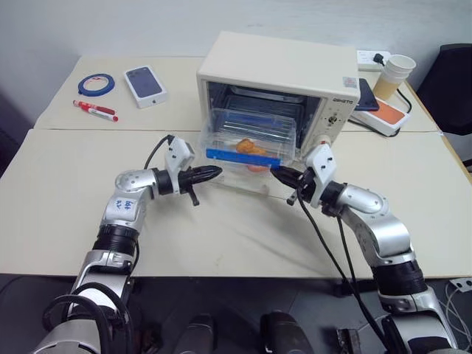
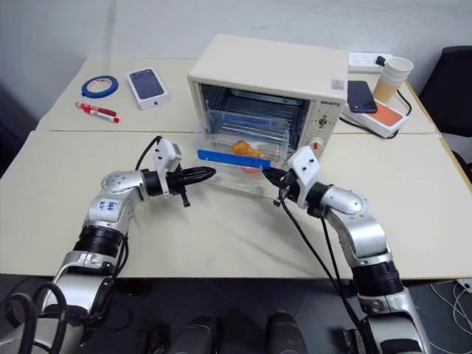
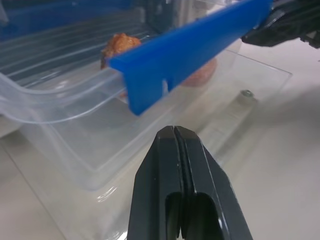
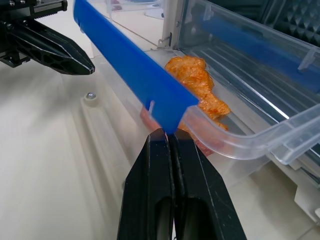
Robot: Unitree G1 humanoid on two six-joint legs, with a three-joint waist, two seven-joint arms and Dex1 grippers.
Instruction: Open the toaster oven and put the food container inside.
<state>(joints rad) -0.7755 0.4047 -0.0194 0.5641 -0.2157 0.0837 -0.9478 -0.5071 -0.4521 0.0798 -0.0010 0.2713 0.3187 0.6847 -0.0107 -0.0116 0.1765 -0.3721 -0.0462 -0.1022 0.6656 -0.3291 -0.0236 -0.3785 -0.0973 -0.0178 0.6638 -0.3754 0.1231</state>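
The toaster oven (image 1: 276,85) stands at the middle of the far table with its glass door (image 1: 243,183) dropped flat toward the robot. The food container (image 1: 247,140) sits half in the oven mouth, its near end with the blue clip strip (image 1: 243,155) sticking out above the door and orange-brown food pieces (image 4: 197,85) inside. The left gripper (image 1: 214,172) points at the strip's left end with its fingers pressed together, holding nothing. The right gripper (image 1: 279,174) is likewise closed and empty, its tip just at the strip's right end. To the left of the oven lie a phone box (image 1: 145,85), a roll of blue tape (image 1: 96,84) and a red marker (image 1: 94,110). To its right are a paper cup (image 1: 392,76), a dark phone (image 1: 367,94) and a power strip (image 1: 387,114).
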